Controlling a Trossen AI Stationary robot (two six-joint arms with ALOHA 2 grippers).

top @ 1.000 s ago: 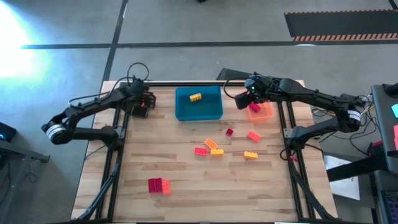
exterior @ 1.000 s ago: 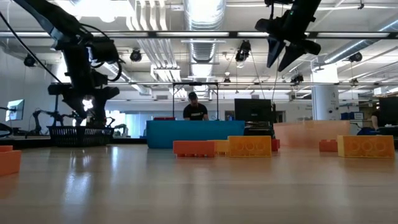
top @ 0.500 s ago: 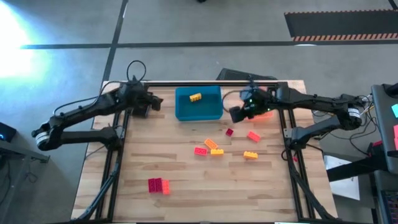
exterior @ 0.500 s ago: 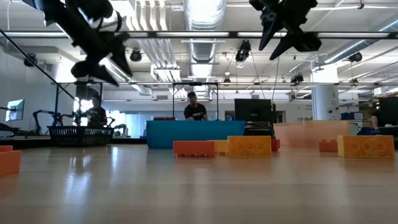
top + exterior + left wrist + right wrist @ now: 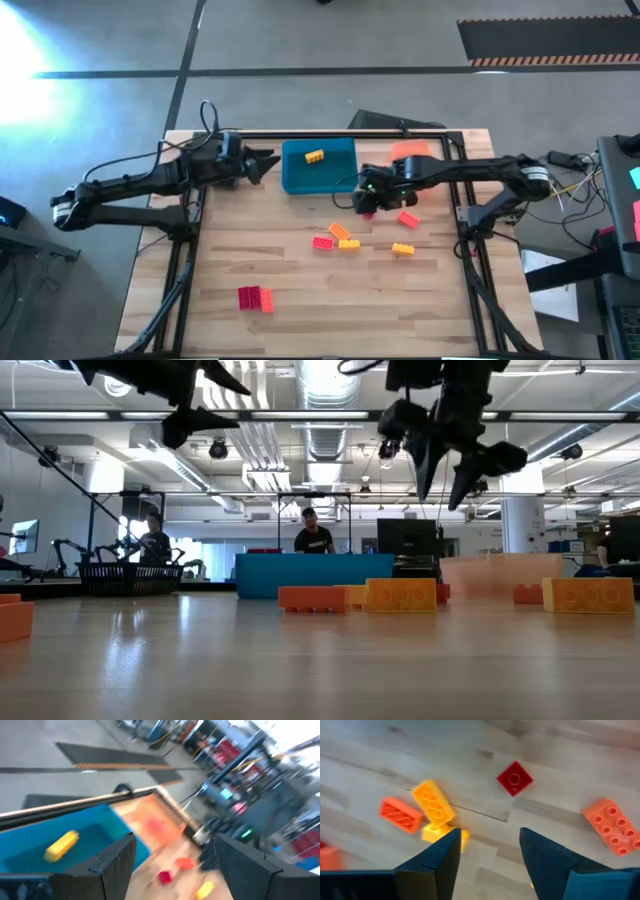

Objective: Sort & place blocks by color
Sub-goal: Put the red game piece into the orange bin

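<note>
Several small studded blocks lie on the wooden table: a small dark red one (image 5: 368, 212) (image 5: 515, 778), a yellow-orange one (image 5: 340, 231) (image 5: 434, 802), a red-orange one (image 5: 322, 242) (image 5: 400, 815), a yellow one (image 5: 349, 243), a salmon one (image 5: 408, 219) (image 5: 612, 832), another yellow one (image 5: 403, 249), and a red pair (image 5: 254, 298) near the front. One yellow block (image 5: 314, 156) (image 5: 62, 845) lies in the blue tray (image 5: 300, 180). My right gripper (image 5: 360, 203) (image 5: 487, 855) is open and empty, above the table just beside the small dark red block. My left gripper (image 5: 264, 160) (image 5: 172, 865) is open and empty, in the air left of the blue tray.
An orange tray (image 5: 410, 150) (image 5: 167, 817) stands at the back right, beside the blue tray. A black basket (image 5: 130, 575) shows at the far left in the low view. A person (image 5: 314, 535) stands in the room behind the table. Bare wood lies at the table's left and front.
My right gripper has gone from over the orange tray toward the table's left and near edge, past the blue tray's corner, and has come down over the loose blocks. My left gripper has risen and gone toward the blue tray. No block on the table has moved.
</note>
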